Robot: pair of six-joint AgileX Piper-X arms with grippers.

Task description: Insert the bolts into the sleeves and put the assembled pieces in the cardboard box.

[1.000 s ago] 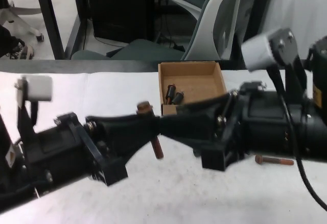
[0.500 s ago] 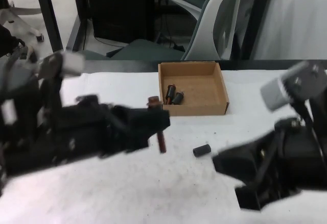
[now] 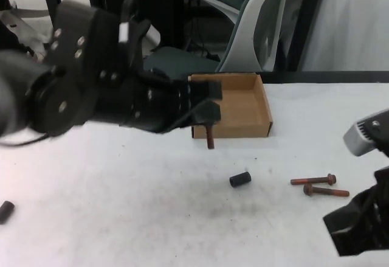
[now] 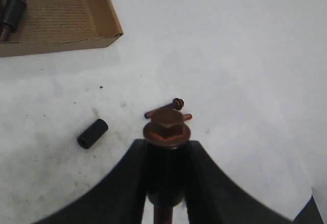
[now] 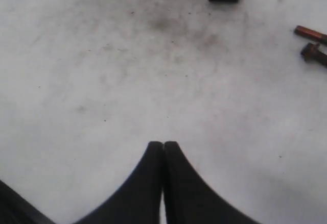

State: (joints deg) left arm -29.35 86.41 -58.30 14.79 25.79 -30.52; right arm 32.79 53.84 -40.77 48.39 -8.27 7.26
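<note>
Left gripper (image 4: 166,183) is pinching the bolt (image 4: 167,129). Hanging low, it's risking snagging the cardboard box (image 3: 261,106) wall at 12 o'clock. Right gripper (image 5: 163,152) is idling, closed on nothing.

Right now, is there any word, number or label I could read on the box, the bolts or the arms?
None can be read.
The cardboard box has plain walls, no print.
The bolt in the left gripper and the loose sleeve show no marks.
A small white patch on the left arm is too blurred to read.
</note>
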